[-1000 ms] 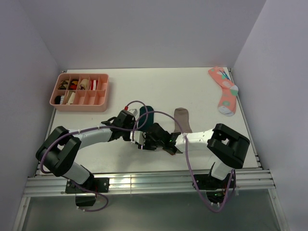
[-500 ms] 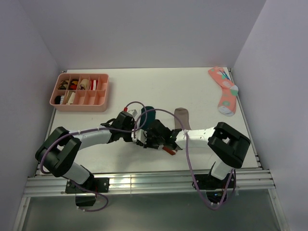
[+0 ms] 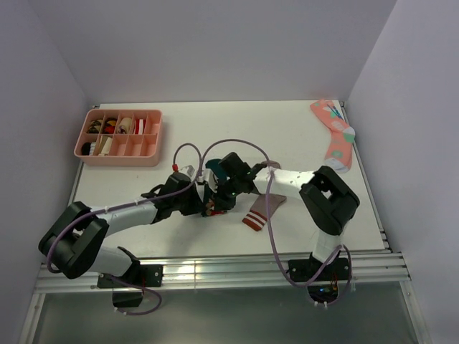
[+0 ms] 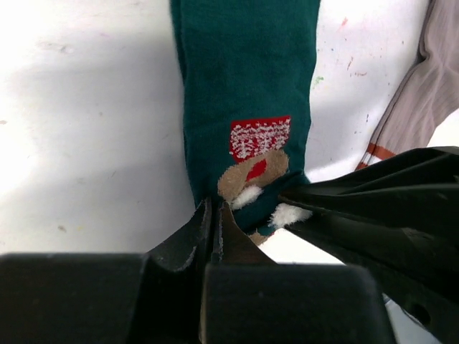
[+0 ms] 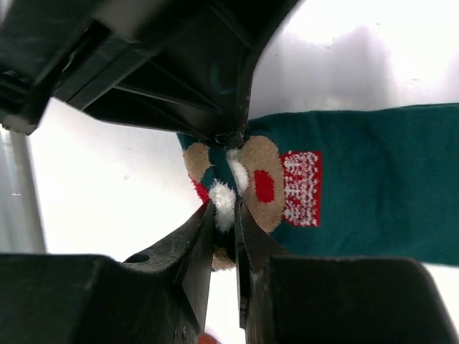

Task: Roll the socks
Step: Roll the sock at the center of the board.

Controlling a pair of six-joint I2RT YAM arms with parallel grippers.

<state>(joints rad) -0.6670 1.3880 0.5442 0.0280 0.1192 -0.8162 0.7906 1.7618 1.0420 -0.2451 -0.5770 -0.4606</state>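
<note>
Right arm (image 3: 290,178) swung left; both jaws pinch green sock (image 4: 244,86).

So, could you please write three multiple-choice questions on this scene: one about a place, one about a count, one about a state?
1. Where on the table does the coral-pink sock lie?
A) far right corner
B) far left corner
C) middle of the near edge

2. How many socks show in the top view?
A) two
B) three
C) four

3. What is the right gripper doing?
A) hanging wide open
B) shut on the dark green sock
C) shut on the striped cuff

Answers:
1 A: it lies by the right wall, at the far edge.
2 B: coral-pink, dark green and the taupe-brown sock.
3 B: its fingers pinch the bear motif end, as the left gripper does.
</note>
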